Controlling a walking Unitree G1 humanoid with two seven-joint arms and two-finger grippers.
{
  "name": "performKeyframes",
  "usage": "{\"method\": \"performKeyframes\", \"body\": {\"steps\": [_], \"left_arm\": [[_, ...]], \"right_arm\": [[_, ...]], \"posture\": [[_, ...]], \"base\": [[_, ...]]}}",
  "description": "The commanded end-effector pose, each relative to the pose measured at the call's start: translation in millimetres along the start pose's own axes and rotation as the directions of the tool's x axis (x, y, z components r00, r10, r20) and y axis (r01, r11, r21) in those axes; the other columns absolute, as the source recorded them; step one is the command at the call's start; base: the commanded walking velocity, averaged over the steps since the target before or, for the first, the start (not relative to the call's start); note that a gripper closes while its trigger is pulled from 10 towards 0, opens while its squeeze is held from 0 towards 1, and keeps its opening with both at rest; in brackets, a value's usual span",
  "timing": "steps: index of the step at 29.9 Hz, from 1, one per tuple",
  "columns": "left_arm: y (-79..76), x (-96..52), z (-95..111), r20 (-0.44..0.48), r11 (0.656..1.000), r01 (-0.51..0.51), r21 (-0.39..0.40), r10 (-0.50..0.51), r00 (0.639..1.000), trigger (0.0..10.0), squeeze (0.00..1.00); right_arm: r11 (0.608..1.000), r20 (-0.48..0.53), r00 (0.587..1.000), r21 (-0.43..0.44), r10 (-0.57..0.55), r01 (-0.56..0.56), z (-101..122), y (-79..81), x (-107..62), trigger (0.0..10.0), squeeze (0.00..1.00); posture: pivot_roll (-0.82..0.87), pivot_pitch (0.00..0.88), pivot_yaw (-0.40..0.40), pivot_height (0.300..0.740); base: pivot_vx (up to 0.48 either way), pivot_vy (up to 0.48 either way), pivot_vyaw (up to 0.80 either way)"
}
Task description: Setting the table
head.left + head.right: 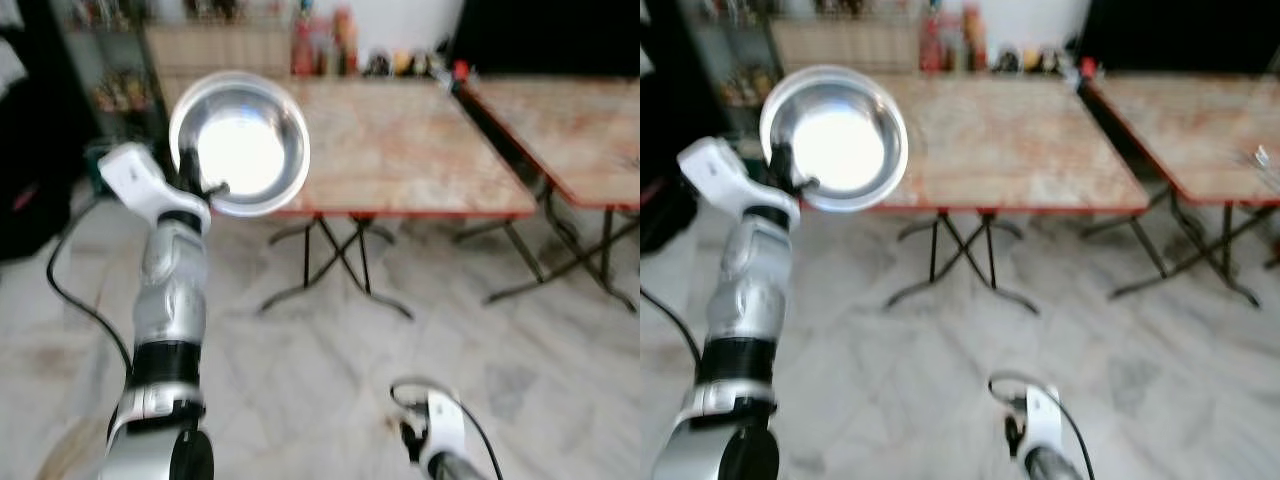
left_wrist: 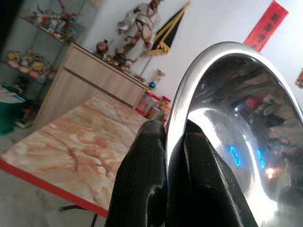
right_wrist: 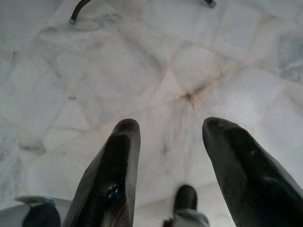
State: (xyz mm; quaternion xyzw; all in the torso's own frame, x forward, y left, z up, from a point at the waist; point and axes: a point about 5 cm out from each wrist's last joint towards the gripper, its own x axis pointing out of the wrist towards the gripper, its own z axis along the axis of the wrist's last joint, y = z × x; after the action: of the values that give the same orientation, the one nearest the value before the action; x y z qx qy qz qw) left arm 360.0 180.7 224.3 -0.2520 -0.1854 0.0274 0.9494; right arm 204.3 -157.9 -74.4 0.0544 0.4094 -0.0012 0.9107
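Nearest you is a pale marble-tiled floor (image 1: 330,380) with grey veining and brownish seams, and your right gripper (image 3: 170,137) hangs low over it with its two black fingers spread apart and nothing between them. Your left gripper (image 2: 165,142) is raised ahead of you at about the near edge of the table, its two black fingers (image 2: 142,184) pressed together on the rim of a round, shiny stainless-steel bowl (image 1: 240,143), one finger on the outside of the rim and one on the inside. The bowl stands on edge with its hollow side turned back toward your head camera, so its opening faces you rather than up; being round, it has no long axis to speak of. It is held in the air, not resting on anything. Beyond it stands a square folding table with a red-edged, orange-veined marble-pattern top (image 1: 400,150) on black crossed legs, and a second table of the same kind (image 1: 570,130) just to its right. Farther back, a light wooden sideboard (image 2: 90,80) stands against a white wall, with bottles and jars (image 1: 325,45) at the table's far edge, though blurred.
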Motion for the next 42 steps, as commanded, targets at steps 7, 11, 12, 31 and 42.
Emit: {"method": "performKeyframes", "body": {"steps": [7,11,12,31,42], "left_arm": [[-8.7,1.3,2.7,0.014,0.999,0.037,0.005,-0.037,0.999,10.0,0.0],[-9.6,1.4,2.4,0.013,0.999,0.042,0.005,-0.042,0.999,10.0,0.0],[-9.8,1.4,2.3,0.013,0.999,0.043,0.005,-0.043,0.999,10.0,0.0],[-9.5,-3.1,-4.2,-0.002,0.999,0.032,-0.006,-0.032,0.999,10.0,0.0],[-10.8,-5.7,-8.3,-0.016,0.999,0.039,-0.012,-0.039,0.999,10.0,0.0]], "right_arm": [[1.0,0.007,1.0,-0.001,-0.015,0.015,2.2,-5.8,-0.3,10.0,0.0],[1.0,0.003,1.0,-0.002,-0.013,0.013,1.2,-5.6,-0.4,10.0,0.0],[1.0,0.003,1.0,-0.003,-0.011,0.011,1.1,-5.4,-0.4,10.0,0.0],[1.0,0.004,1.0,-0.004,-0.029,0.029,-0.1,-11.7,-1.7,10.0,0.0],[0.999,-0.011,0.999,-0.015,-0.031,0.031,-2.5,-14.4,-2.4,10.0,0.0]], "posture": [[0.04,0.0,-0.009,0.74],[0.04,0.0,-0.009,0.74],[0.04,0.0,-0.008,0.74],[0.03,0.0,-0.021,0.74],[0.03,0.0,-0.03,0.74]], "base": [[0.389,0.0,0.0],[0.389,0.0,0.0],[0.386,0.0,0.0],[0.39,0.0,0.0],[0.398,0.0,0.0]]}}
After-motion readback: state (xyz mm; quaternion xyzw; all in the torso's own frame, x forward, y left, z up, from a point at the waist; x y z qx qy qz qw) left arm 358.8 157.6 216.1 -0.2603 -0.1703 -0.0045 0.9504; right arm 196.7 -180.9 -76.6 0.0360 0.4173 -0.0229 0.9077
